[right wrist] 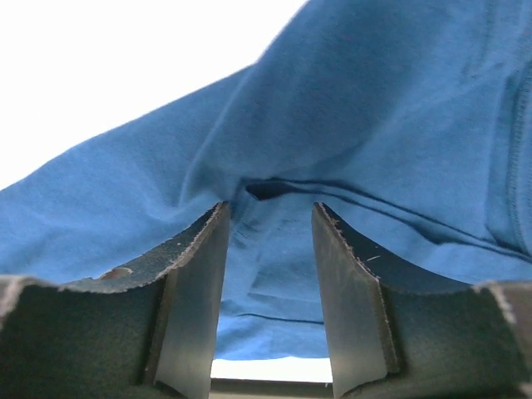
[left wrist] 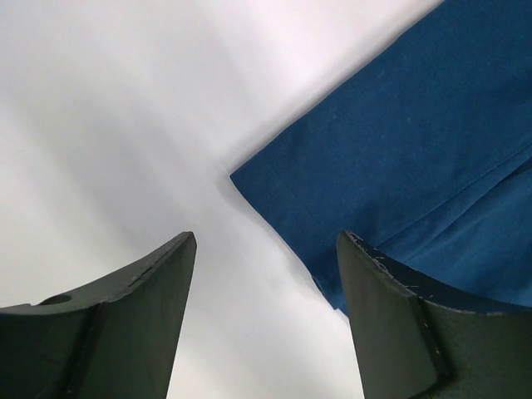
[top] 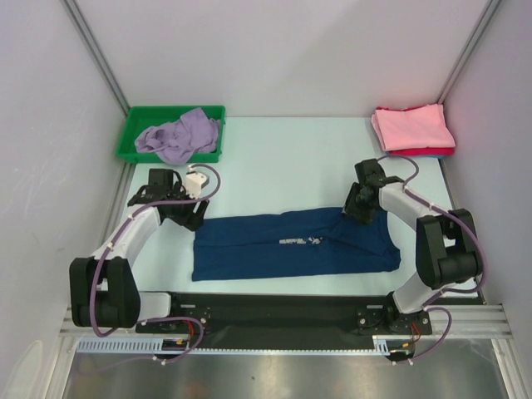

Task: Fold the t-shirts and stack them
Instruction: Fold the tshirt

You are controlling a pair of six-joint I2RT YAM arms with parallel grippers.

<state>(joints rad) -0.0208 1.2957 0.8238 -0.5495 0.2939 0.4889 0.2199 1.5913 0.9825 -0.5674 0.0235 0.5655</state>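
The navy tee [top: 291, 245] lies folded into a long band across the near middle of the worktop [top: 283, 158]. My right jaws are closing on a pucker of its cloth near the far right edge, and the fabric rises in creases to them. My left jaws stand apart just off its far left corner, one finger [left wrist: 416, 332] over the hem. A lavender tee [top: 179, 135] sits crumpled in the bin [top: 130, 133] at far left. Pink tees [top: 411, 129] are stacked at far right.
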